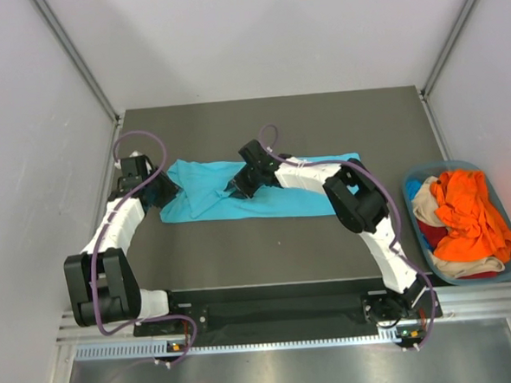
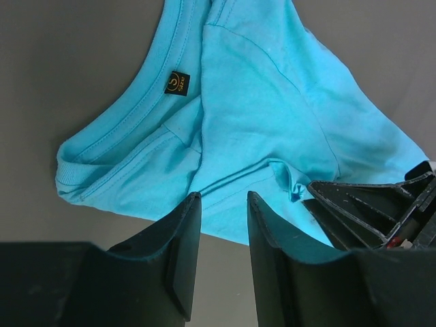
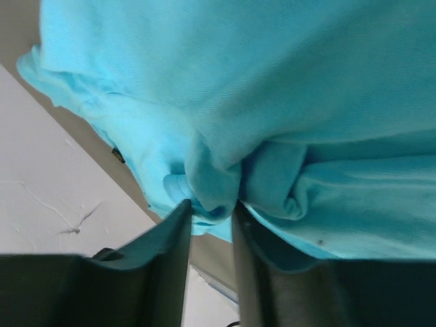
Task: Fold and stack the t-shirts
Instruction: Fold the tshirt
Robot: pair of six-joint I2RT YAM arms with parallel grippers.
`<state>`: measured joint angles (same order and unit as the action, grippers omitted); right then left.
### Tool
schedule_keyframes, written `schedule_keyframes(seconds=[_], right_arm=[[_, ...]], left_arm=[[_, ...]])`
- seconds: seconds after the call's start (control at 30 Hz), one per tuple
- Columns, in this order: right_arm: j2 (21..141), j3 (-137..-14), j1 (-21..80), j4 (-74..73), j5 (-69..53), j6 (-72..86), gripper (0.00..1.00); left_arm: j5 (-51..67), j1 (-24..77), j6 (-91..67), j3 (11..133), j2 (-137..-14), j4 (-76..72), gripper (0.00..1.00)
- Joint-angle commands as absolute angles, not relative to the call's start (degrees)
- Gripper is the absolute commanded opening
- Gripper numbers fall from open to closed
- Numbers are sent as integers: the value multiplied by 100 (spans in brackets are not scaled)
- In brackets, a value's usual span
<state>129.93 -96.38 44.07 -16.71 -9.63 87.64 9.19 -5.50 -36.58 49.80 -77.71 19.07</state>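
Dark grey tabletop (image 1: 285,242) carries a bright turquoise cotton t-shirt (image 1: 195,193). Right pincer (image 3: 210,208) pinches a bunched fold; left pincer (image 2: 225,197), spread, hovers over the hem. A one-sided pull could skew the shirt.

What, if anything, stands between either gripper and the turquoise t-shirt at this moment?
Nothing visible does. The right gripper already has a bunched fold of the turquoise t-shirt pinched between its fingers. The left gripper sits with its jaws apart right at the shirt's edge, the cloth well below its fingertips.

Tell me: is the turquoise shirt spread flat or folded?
Folded, loosely: the turquoise shirt lies as a narrow band on the table, its layers overlapping and creased.
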Motion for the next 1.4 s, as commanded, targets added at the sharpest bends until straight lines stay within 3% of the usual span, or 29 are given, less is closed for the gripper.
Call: schedule_keyframes(seconds=[0.0, 0.03, 0.1, 0.47, 0.77, 1.13, 1.37], right_arm=[[12894, -9607, 4377, -1204, -1019, 8833, 25], [12867, -9572, 4360, -1178, -1046, 8798, 13], [12728, -9396, 4351, -1055, -1046, 8675, 0], [12182, -8280, 4228, -668, -1406, 7911, 0], [12085, -8270, 4140, -519, -1573, 7384, 0], [12006, -8209, 3990, -457, -1661, 6786, 0], [11927, -8288, 3911, -747, -1582, 6399, 1]], left_arm=[[923, -580, -3709, 4939, -7585, 1573, 39], [905, -580, -3700, 4939, -7585, 1573, 39], [853, -580, -3630, 4974, -7585, 1634, 39], [615, -712, -3489, 5282, -8138, 2100, 39], [466, -721, -3270, 5318, -8490, 2137, 40], [1476, -782, -3419, 5915, -9474, 1266, 41], [486, -835, -3340, 6863, -10493, 2056, 40]])
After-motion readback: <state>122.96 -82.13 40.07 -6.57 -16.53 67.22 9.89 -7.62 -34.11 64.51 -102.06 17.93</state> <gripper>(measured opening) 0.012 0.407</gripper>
